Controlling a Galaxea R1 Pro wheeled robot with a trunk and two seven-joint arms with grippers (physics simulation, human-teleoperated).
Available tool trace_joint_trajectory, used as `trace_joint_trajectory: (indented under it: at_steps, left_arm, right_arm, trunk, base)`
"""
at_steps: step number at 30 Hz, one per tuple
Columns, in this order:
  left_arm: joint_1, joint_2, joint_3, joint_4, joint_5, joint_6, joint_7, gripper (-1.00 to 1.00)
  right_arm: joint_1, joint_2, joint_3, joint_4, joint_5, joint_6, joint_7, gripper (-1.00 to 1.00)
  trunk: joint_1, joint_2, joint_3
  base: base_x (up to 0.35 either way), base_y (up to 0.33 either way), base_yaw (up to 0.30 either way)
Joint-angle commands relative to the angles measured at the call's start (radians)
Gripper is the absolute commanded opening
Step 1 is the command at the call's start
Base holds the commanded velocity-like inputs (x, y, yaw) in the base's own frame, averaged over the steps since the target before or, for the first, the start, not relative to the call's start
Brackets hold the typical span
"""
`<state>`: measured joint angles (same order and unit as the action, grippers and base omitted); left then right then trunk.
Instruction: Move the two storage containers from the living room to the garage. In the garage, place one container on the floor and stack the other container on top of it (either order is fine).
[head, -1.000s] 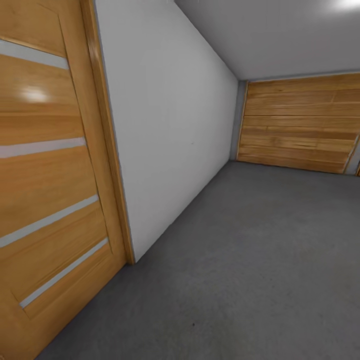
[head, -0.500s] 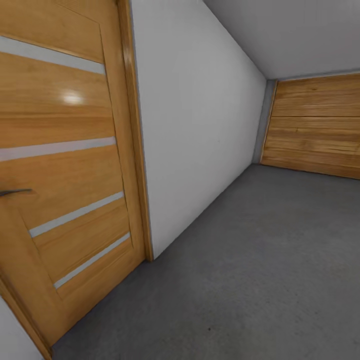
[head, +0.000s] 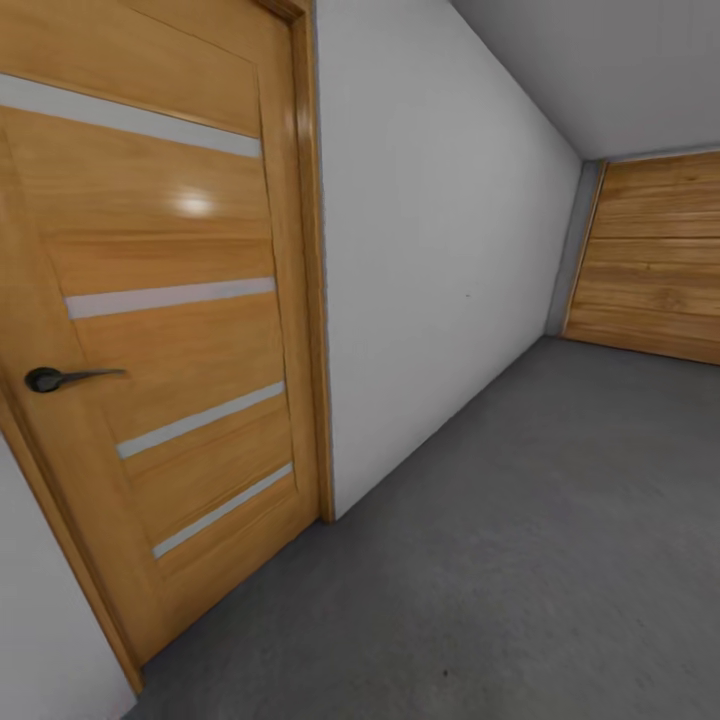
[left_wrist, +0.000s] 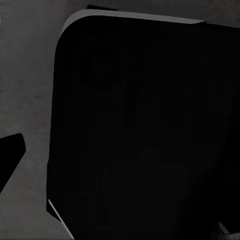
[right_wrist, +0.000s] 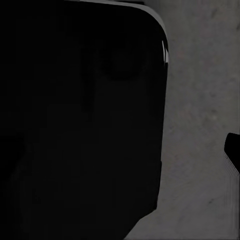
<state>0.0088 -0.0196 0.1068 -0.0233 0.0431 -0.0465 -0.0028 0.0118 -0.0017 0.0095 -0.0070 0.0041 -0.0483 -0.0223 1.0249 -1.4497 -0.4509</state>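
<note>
Head view: I'm in the garage, dark grey speckled concrete floor (head: 520, 540) ahead, a closed honey-wood door with a black lever handle (head: 160, 330) alongside. No red-orange container visible. Whether my grippers are grasping anything, I cannot tell. I judge I'm travelling; next, find the containers.

A big black rounded-corner body (right_wrist: 80, 125) blocks most of the right wrist view. Speckled dark grey floor (right_wrist: 200, 100) runs alongside it, and a small black tip (right_wrist: 233, 150) pokes in at the edge.
</note>
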Motion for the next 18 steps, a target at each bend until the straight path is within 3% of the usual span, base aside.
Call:
trace_joint_trajectory:
  at_steps: [1,7,18]
  left_arm:
    - [0.000,0.000,0.005,-0.001,0.004,-0.001,0.000,1.00]
    - [0.000,0.001,0.003,-0.001,0.006,0.001,0.000,1.00]
    - [0.000,0.003,0.002,-0.001,0.006,0.004,0.000,1.00]
  right_arm:
    - [0.000,0.000,0.001,-0.001,0.000,-0.003,-0.002,1.00]
    - [0.000,-0.011,0.001,-0.001,0.001,-0.002,-0.002,1.00]
    - [0.000,-0.013,0.001,-0.001,0.004,-0.003,-0.002,1.00]
  trunk:
    - [0.000,0.000,0.000]
    - [0.000,0.000,0.001]
    - [0.000,0.000,0.001]
  base:
    - [0.000,0.000,0.225]
    - [0.111,-0.029,0.022]
    - [0.287,-0.126,0.001]
